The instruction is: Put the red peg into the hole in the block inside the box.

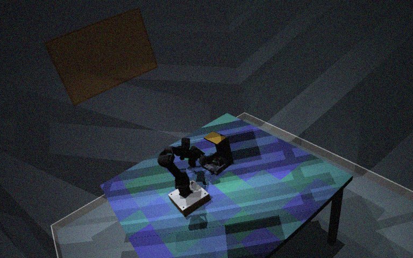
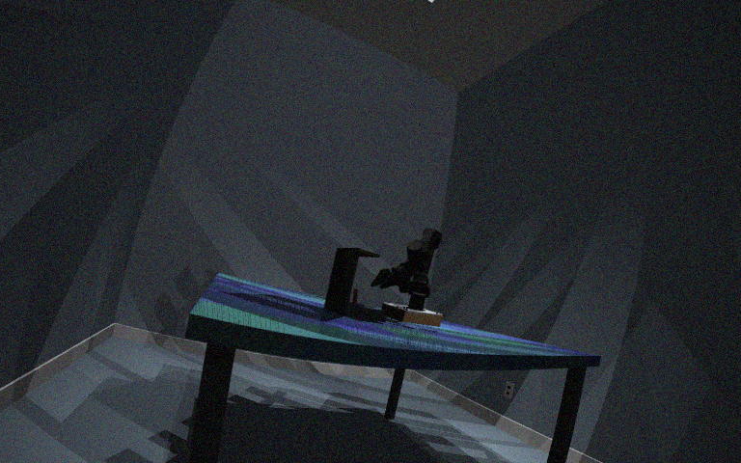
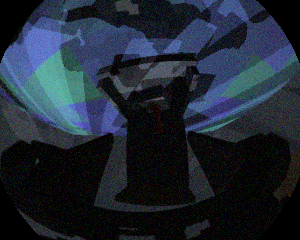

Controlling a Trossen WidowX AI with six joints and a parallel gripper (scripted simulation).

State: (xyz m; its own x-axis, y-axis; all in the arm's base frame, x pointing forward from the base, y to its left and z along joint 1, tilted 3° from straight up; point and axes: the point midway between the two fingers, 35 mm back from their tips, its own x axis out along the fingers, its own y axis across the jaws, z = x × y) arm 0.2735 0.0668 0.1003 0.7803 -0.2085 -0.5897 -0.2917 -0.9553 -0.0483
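Observation:
The red peg [image 2: 355, 295] [image 3: 158, 120] stands upright at the block [image 3: 158, 102] inside the box, in front of the back wall [image 2: 340, 281] [image 3: 157, 160]. Its lower end seems to be in the hole; how deep it sits I cannot tell. I cannot make the peg out in the top view. The flat roof [image 1: 215, 137] [image 2: 369, 253] sticks out above, yellowish on top. My gripper [image 1: 198, 160] [image 2: 373, 284] [image 3: 151, 136] is open and empty. It hangs in front of the box, lower than the roof and clear of the peg, which stands beyond the fingers.
The box has a low side rim [image 3: 111, 92] and is open toward the arm. The arm's white base plate [image 1: 187, 199] [image 2: 421, 311] sits on the patterned table [image 1: 253, 194] in front of the box. The light is very dim, with patchy shadows.

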